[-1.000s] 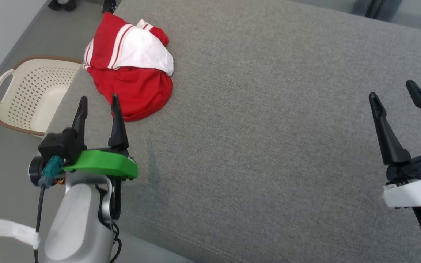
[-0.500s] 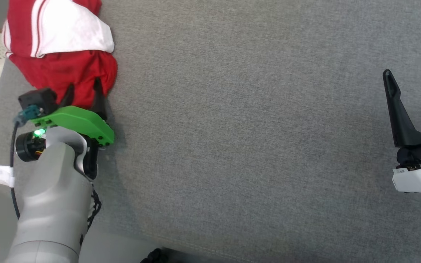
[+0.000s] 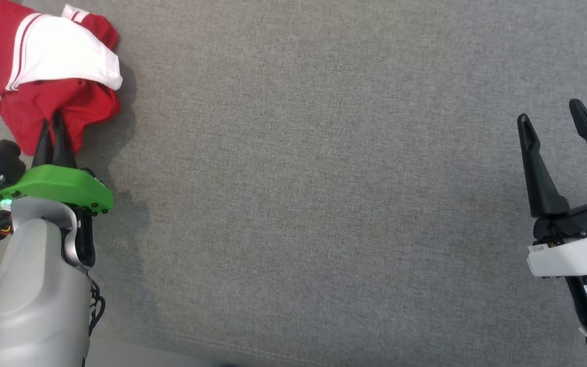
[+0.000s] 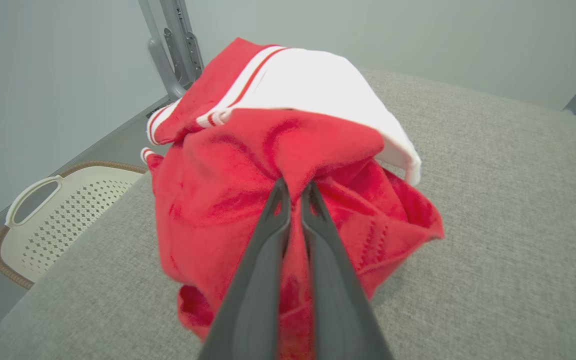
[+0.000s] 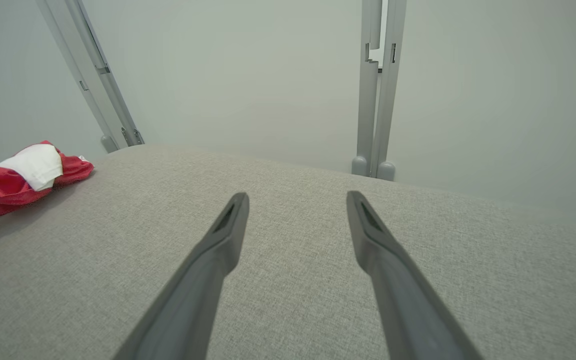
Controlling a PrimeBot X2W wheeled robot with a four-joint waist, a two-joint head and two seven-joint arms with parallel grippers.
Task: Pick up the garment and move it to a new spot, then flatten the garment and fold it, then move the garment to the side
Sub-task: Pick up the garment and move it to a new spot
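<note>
Garment [image 3: 44, 66] clamped at the cushion's [image 3: 324, 178] left edge

A pale basket [image 4: 68, 220] is seen beyond the cushion's left edge. The red and white garment is bunched at the cushion's far left, and a fold of its red cloth is clamped between the jaws of the left gripper [image 3: 52, 120]. Well apart, at the right, the right gripper [image 3: 548, 111] is held over the cushion with its jaws spread.
</note>
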